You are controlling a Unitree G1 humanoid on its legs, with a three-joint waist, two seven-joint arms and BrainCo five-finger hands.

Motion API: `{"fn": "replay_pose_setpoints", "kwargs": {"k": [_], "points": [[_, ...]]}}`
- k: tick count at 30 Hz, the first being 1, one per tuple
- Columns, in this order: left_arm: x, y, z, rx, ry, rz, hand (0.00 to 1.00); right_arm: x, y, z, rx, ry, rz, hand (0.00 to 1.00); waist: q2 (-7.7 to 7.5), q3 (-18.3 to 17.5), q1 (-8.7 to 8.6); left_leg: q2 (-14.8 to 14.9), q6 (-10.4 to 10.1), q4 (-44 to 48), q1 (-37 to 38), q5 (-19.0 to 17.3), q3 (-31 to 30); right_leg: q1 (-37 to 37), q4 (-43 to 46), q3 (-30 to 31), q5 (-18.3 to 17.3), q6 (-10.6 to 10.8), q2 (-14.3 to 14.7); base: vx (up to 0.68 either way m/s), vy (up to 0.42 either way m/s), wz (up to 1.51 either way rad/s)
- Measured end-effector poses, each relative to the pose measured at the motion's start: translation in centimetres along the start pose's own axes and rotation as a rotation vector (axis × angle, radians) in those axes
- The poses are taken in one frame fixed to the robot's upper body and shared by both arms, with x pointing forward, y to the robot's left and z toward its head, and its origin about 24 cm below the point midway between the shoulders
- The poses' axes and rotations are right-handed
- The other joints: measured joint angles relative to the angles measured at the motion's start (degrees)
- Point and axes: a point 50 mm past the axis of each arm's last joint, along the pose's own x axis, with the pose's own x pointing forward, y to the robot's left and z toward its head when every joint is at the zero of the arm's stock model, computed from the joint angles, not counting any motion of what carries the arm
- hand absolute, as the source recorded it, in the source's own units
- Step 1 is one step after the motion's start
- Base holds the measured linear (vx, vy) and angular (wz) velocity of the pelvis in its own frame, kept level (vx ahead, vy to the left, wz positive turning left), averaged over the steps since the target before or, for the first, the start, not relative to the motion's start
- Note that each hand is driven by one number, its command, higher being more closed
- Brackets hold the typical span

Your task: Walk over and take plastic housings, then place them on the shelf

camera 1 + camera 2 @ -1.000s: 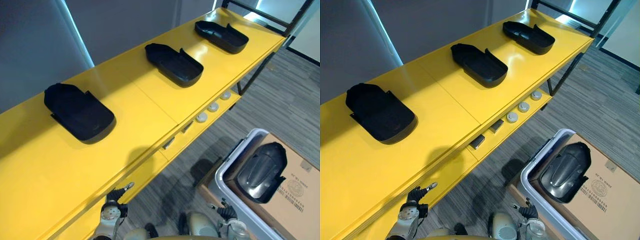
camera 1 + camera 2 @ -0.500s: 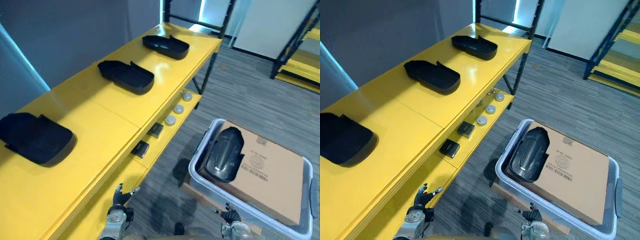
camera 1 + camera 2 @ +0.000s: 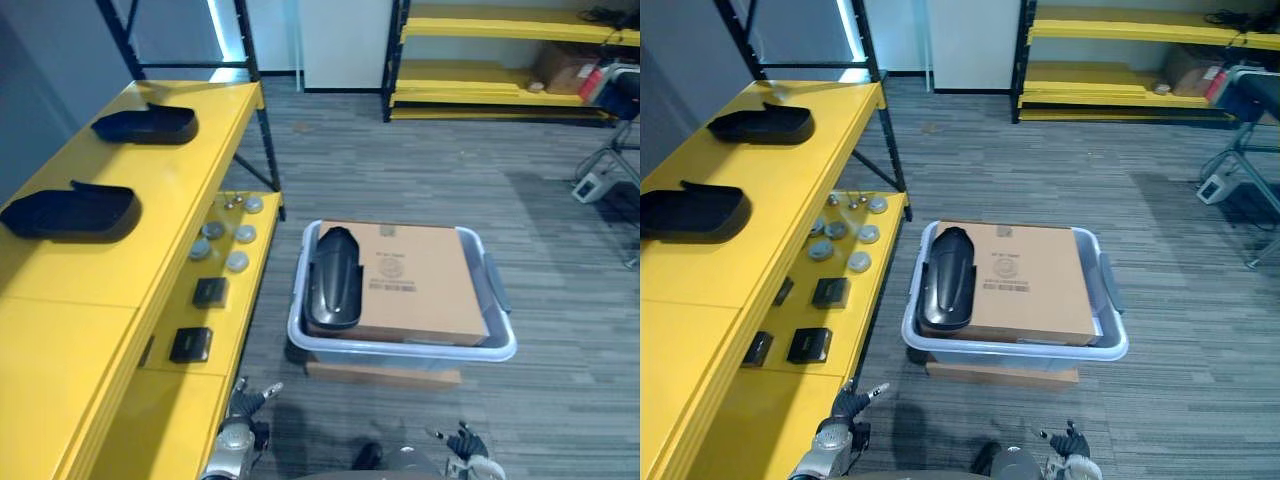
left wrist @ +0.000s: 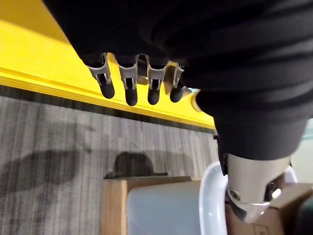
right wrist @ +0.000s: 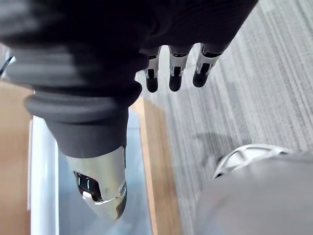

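Housing (image 3: 335, 280) sits in grey bin (image 3: 400, 347) on top of cardboard box (image 3: 415, 283), well ahead of the fingers. Eye views add near shelf housing (image 3: 70, 208) and far shelf housing (image 3: 145, 123) on yellow shelf (image 3: 60, 310). Wrist views: left hand (image 4: 129, 85) and right hand (image 5: 174, 73), fingers straight, slightly spread, empty.

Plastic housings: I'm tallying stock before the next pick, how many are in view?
3. Far housing and near housing lie on the yellow shelf top; a third housing sits in the grey bin on top of the cardboard box. Others may be hidden beneath the box.
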Motion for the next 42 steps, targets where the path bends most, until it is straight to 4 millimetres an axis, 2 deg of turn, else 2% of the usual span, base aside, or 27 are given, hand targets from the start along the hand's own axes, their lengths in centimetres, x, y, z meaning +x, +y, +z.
{"fn": "replay_pose_setpoints", "kwargs": {"k": [2, 4, 6, 7, 8, 10, 12, 15, 21, 24, 27, 30, 32, 33, 34, 35, 36, 37, 38, 39, 42], "points": [[-0.5, -0.3, -1.1, 0.006, 0.026, -0.013, 0.0, 0.1, -0.5, 0.3, 0.015, -0.007, -0.016, 0.0, 0.73, 0.4, 0.21, -5.4, -0.7, -5.0, -3.2, -0.3, -8.0, 0.9, 0.0, 2.9, -0.1, 0.2, -0.2, 0.07, -0.008, -0.71], [-0.6, -0.3, -1.3, -0.01, 0.034, -0.01, 0.0, 0.2, -0.6, 0.4, 0.027, -0.008, -0.031, 0.0, 1.2, 0.4, 0.46, -8.2, -1.3, -10.7, -4.6, 0.4, -13.1, 1.2, 0.5, 4.2, -0.3, 0.7, -0.2, 0.1, 0.072, -0.5], [-0.6, -0.3, -1.4, -0.02, 0.041, -0.008, 0.0, 0.1, -0.5, 0.2, 0.034, -0.002, -0.033, 0.0, 1.54, 0.4, 0.82, -8.6, -0.3, -14.8, -4.7, 4.0, -14.4, 2.2, 1.2, 5.3, -0.9, 1.3, 0.1, 0.14, 0.11, -0.34], [-0.7, -0.1, -1.6, -0.019, 0.046, -0.005, 0.0, 0.0, -0.3, 0.0, 0.048, 0.002, -0.031, 0.0, 0.78, 0.3, 1.15, -9.6, 0.8, -16.1, -3.2, 5.4, -14.2, 3.0, 1.7, 6.2, -1.6, 2.4, -0.6, 0.13, 0.1, -0.16], [-0.7, -0.1, -1.6, -0.019, 0.046, -0.004, 0.0, 0.0, -0.2, 0.0, 0.054, 0.003, -0.031, 0.0, 0.58, 0.2, 1.13, -9.9, 0.8, -16.6, -3.0, 5.4, -14.2, 3.1, 1.8, 6.2, -1.7, 2.5, -0.8, 0.16, 0.137, 0.0], [-0.5, 0.2, -1.4, -0.021, 0.038, 0.003, 0.0, -0.1, -0.2, -0.3, 0.078, 0.008, -0.036, 0.0, -0.54, -0.6, 1.13, -12.5, 2.2, -20.2, -1.9, 6.4, -14.7, 3.4, 2.2, 5.6, -2.3, 3.7, -3.0, 0.16, 0.142, 0.28], [-0.4, 0.7, -1.3, -0.017, 0.036, 0.014, 0.0, -0.2, -0.1, -0.4, 0.088, 0.012, -0.036, 0.0, -1.4, -0.8, 1.15, -14.1, 3.2, -21.8, -1.3, 7.1, -15.7, 3.6, 1.8, 4.6, -2.1, 4.3, -3.9, 0.2, 0.13, 0.38], [-0.5, 2.1, -2.1, -0.03, 0.06, 0.057, 0.0, -0.1, -0.5, -0.2, 0.122, 0.007, -0.053, 0.0, -1.96, -1.0, 1.56, -16.1, 3.9, -25.6, 1.0, 8.5, -17.1, 6.1, -1.2, 3.9, -1.2, 5.4, -4.7, 0.18, 0.109, 0.31], [-0.7, 4.0, -3.3, -0.065, 0.096, 0.123, 0.0, 0.2, -0.7, 0.9, 0.179, -0.028, -0.072, 0.0, -2.67, -1.2, 1.81, -17.1, 4.1, -30.1, 2.8, 10.8, -17.7, 8.1, -4.9, 3.7, 1.2, 5.5, -4.5, 0.09, 0.046, 0.17], [-1.1, 4.7, -4.2, -0.09, 0.124, 0.164, 0.0, 0.2, -1.6, 0.7, 0.25, -0.025, -0.115, 0.0, -3.51, -1.0, 1.77, -17.4, 4.0, -32.0, 4.2, 11.6, -18.0, 9.4, -6.5, 3.7, 1.9, 5.6, -4.3, 0.02, 0.0, 0.04], [-1.4, 5.1, -4.9, -0.116, 0.144, 0.182, 0.0, 0.2, -2.8, 1.3, 0.306, -0.055, -0.161, 0.0, -3.71, -0.9, 1.77, -17.5, 4.0, -33.5, 4.9, 11.8, -18.0, 9.5, -6.7, 4.2, 2.1, 5.8, -4.2, 0.0, 0.0, 0.0], [-1.6, 5.3, -4.8, -0.132, 0.132, 0.192, 0.0, 0.0, -4.3, 3.8, 0.352, -0.168, -0.211, 0.0, -3.84, -1.0, 1.59, -17.9, 4.2, -35.5, 5.0, 13.1, -18.0, 9.3, -8.0, 5.0, 3.2, 6.3, -4.1, -0.07, 0.027, -0.07], [-1.5, 5.3, -4.5, -0.135, 0.118, 0.193, 0.0, -0.6, -5.9, 7.4, 0.349, -0.323, -0.252, 0.0, -3.79, -1.0, 1.42, -18.2, 4.7, -37.3, 5.0, 13.8, -18.2, 8.7, -8.7, 5.3, 3.7, 6.4, -4.1, -0.1, 0.033, -0.03], [-1.5, 5.3, -4.4, -0.135, 0.113, 0.194, 0.0, -1.0, -6.3, 8.6, 0.347, -0.373, -0.259, 0.0, -3.84, -1.0, 1.37, -18.3, 4.8, -37.7, 5.0, 14.0, -18.3, 8.5, -8.8, 5.4, 3.7, 6.4, -4.2, -0.1, 0.042, -0.04], [-1.5, 5.4, -4.3, -0.136, 0.107, 0.194, 0.0, -1.8, -6.8, 10.9, 0.345, -0.479, -0.269, 0.0, -4.02, -1.1, 1.34, -18.5, 4.6, -38.4, 5.0, 14.6, -18.3, 8.0, -8.7, 5.5, 3.8, 6.7, -4.3, -0.09, 0.035, -0.02], [-1.5, 5.4, -4.2, -0.137, 0.104, 0.194, 0.0, -2.4, -7.0, 12.0, 0.346, -0.533, -0.276, 0.0, -4.15, -1.2, 1.34, -18.6, 4.6, -38.8, 5.0, 14.8, -18.3, 7.7, -8.7, 5.8, 3.8, 6.7, -4.4, -0.1, 0.038, -0.03], [-1.5, 5.4, -4.2, -0.137, 0.102, 0.195, 0.0, -3.4, -7.3, 14.1, 0.34, -0.633, -0.279, 0.0, -4.38, -1.2, 1.34, -18.7, 4.8, -39.4, 5.0, 15.4, -18.3, 7.3, -8.7, 6.1, 3.8, 6.7, -4.4, -0.09, 0.029, -0.05], [-1.5, 5.3, -4.2, -0.137, 0.104, 0.193, 0.0, -4.4, -7.3, 15.7, 0.317, -0.714, -0.28, 0.0, -4.51, -1.3, 1.38, -18.8, 4.9, -39.9, 5.0, 15.9, -18.4, 6.9, -8.7, 6.4, 3.9, 6.8, -4.4, -0.09, 0.023, -0.03], [-1.5, 5.3, -4.3, -0.137, 0.105, 0.192, 0.0, -4.9, -7.2, 16.5, 0.308, -0.754, -0.276, 0.0, -4.57, -1.3, 1.38, -18.9, 4.8, -40.0, 5.0, 16.0, -18.6, 6.8, -8.7, 6.4, 4.0, 6.9, -4.4, -0.11, 0.022, 0.01], [-1.8, 5.2, -4.7, -0.136, 0.117, 0.191, 0.0, -6.3, -6.5, 18.2, 0.27, -0.849, -0.244, 0.0, -4.54, -1.2, 1.33, -18.9, 4.7, -40.6, 4.9, 16.1, -18.9, 6.7, -8.7, 6.4, 4.0, 7.0, -4.4, -0.1, 0.015, 0.02], [-2.2, 5.0, -5.4, -0.128, 0.133, 0.182, 0.0, -8.2, -4.4, 20.3, 0.211, -0.979, -0.151, 0.0, -4.49, -1.3, 1.07, -18.9, 4.4, -41.1, 4.8, 16.3, -18.9, 6.4, -8.7, 6.5, 4.0, 7.0, -4.4, -0.08, 0.014, -0.01]]}}
